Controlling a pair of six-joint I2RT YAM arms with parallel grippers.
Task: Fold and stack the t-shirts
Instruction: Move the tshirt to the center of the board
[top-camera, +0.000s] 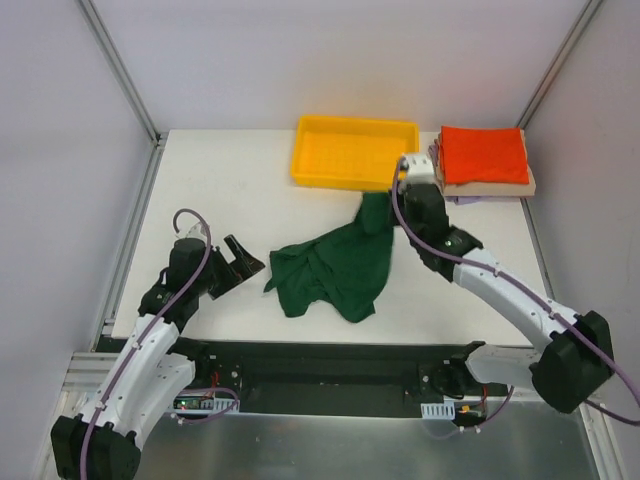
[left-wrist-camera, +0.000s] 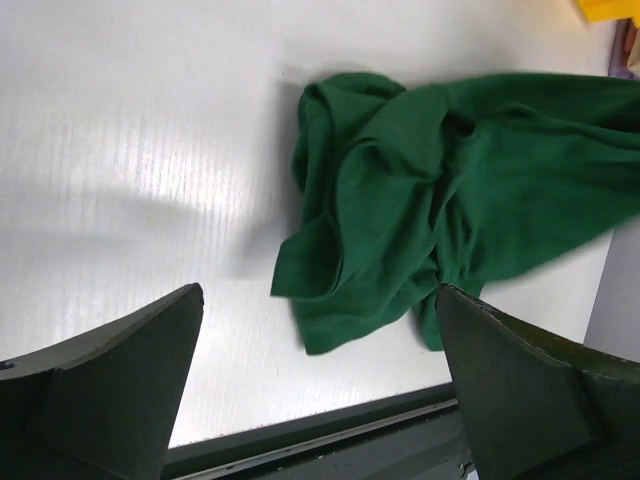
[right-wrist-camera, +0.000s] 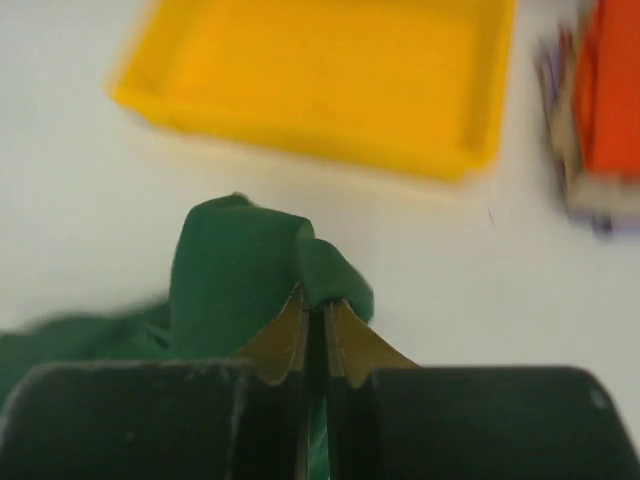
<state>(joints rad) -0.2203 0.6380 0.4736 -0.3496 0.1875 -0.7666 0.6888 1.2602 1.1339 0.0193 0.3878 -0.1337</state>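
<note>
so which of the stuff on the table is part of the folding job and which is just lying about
Job: crumpled dark green cloth t-shirt, pinched by the right hand; folded orange-red cloth shirt topping a stack; folded tan shirt under it; folded lavender shirt at the bottom.
Lying about: yellow plastic tray.

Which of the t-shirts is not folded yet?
The dark green t-shirt, crumpled and pinched by the right hand; the others lie folded in the stack topped by orange-red.
</note>
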